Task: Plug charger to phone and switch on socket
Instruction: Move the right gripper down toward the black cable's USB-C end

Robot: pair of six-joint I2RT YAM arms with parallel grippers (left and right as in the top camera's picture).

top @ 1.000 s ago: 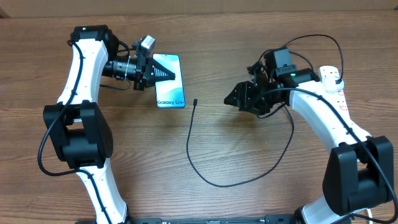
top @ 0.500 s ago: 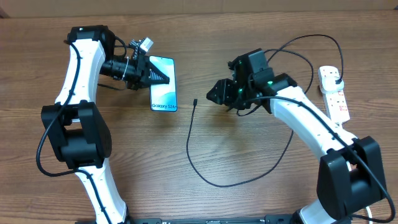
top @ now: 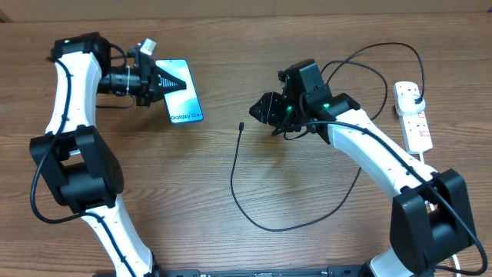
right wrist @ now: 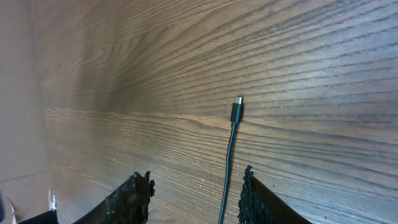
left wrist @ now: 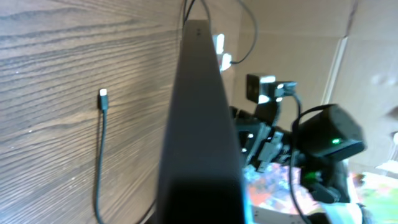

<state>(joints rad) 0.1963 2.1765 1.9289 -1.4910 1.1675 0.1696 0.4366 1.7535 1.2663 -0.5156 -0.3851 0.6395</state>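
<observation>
The phone [top: 184,104], with its blue screen up, is held at its left long side by my left gripper [top: 181,83], which is shut on it at the far left. In the left wrist view the phone [left wrist: 199,124] shows edge-on and dark. The charger's black cable [top: 234,181] loops over the table, and its connector tip [top: 241,126] lies free between the phone and my right gripper [top: 258,112]. My right gripper [right wrist: 194,196] is open, with the cable [right wrist: 229,155] running between its fingers and the tip [right wrist: 236,111] just ahead. The white socket strip [top: 415,123] lies at the far right.
The cable arcs behind my right arm to the strip's top end [top: 413,92]. The strip's thick white cord [top: 429,158] runs down the right side. My right arm [left wrist: 311,140] shows in the left wrist view beyond the phone. The tabletop is bare wood [top: 169,200].
My left gripper has carried the phone to the left, away from the cable tip, and turned it. My right gripper has moved left to sit just right of the connector tip.
</observation>
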